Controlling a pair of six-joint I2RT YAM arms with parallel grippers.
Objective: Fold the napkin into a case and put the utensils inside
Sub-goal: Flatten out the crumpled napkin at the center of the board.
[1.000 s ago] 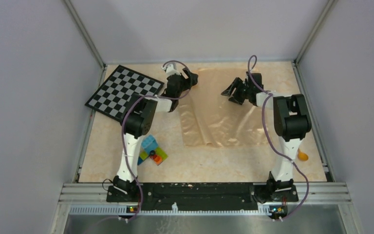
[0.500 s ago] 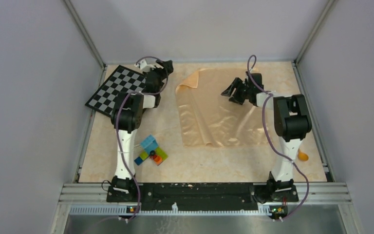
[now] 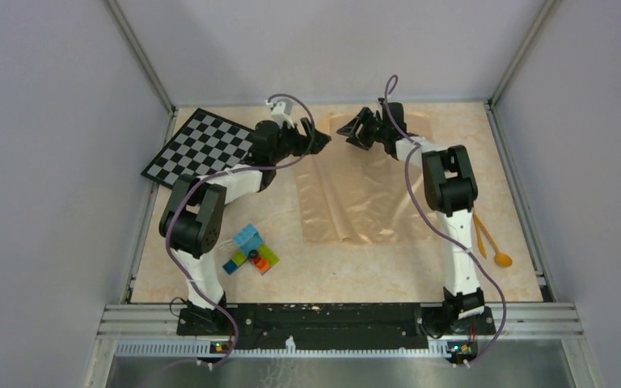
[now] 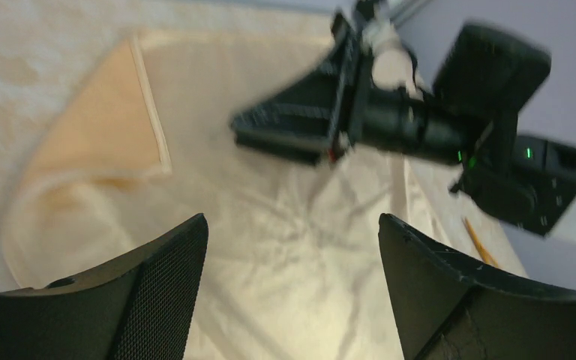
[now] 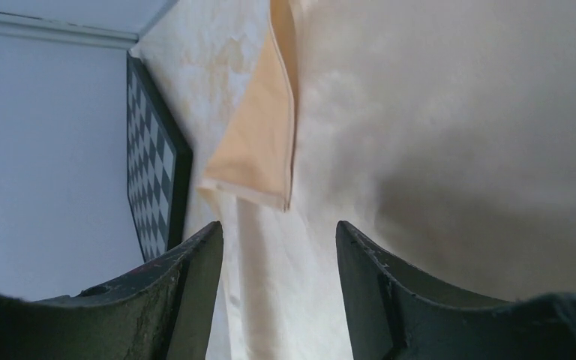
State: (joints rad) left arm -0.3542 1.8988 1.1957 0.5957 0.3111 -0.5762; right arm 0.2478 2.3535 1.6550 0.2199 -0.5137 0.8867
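No text, label, brand, number or sign can be read anywhere.

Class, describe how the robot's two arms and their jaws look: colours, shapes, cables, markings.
The left arm and right arm match: slim white links between bulky black joint housings, each trailed by a looping purple cable. Jaws are black, broad curved wedges with finely textured inner faces.

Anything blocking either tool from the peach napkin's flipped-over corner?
Nothing visible. The left tool and right tool both hang open over the plain peach-orange cloth napkin, and its folded-over corner lies bare in front of each. The slim orange-yellow utensils lie off by the right arm, clear of it.
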